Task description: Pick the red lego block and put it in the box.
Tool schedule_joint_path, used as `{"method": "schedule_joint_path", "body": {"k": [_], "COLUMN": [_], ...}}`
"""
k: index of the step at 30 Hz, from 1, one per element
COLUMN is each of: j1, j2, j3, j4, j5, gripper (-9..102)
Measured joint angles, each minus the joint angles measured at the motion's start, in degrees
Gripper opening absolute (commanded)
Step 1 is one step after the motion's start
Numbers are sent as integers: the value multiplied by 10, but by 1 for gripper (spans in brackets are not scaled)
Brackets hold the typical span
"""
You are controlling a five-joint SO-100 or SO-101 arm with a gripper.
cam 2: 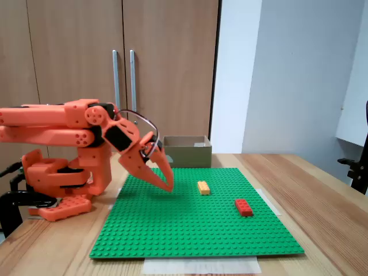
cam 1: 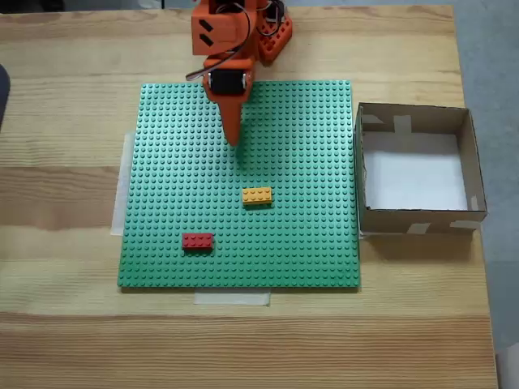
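On studded green baseplate (cam 1: 308,243): red lego block (cam 1: 197,241); fingers (cam 2: 167,184) closed, empty.

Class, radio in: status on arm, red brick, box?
Gripper shut, empty, over green baseplate. Red brick untouched. Yellow brick between them. Box empty.

— What was counted on the worktop (cam 1: 65,340)?
— One red lego block (cam 1: 197,241), one orange-yellow brick (cam 1: 257,195), one green baseplate (cam 1: 308,251), one box (cam 1: 420,219). One arm (cam 2: 57,126) with one pincer (cam 2: 168,183) was recorded.
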Motion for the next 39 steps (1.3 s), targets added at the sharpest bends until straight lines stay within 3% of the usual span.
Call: {"method": "schedule_joint_path", "body": {"k": [17, 31, 39], "j1": [47, 61, 62], "j2": [-382, -674, -791], "j3": [-347, -635, -758], "j4": [57, 156, 231], "j5": [1, -52, -98], "gripper": [-1, 9, 26]}}
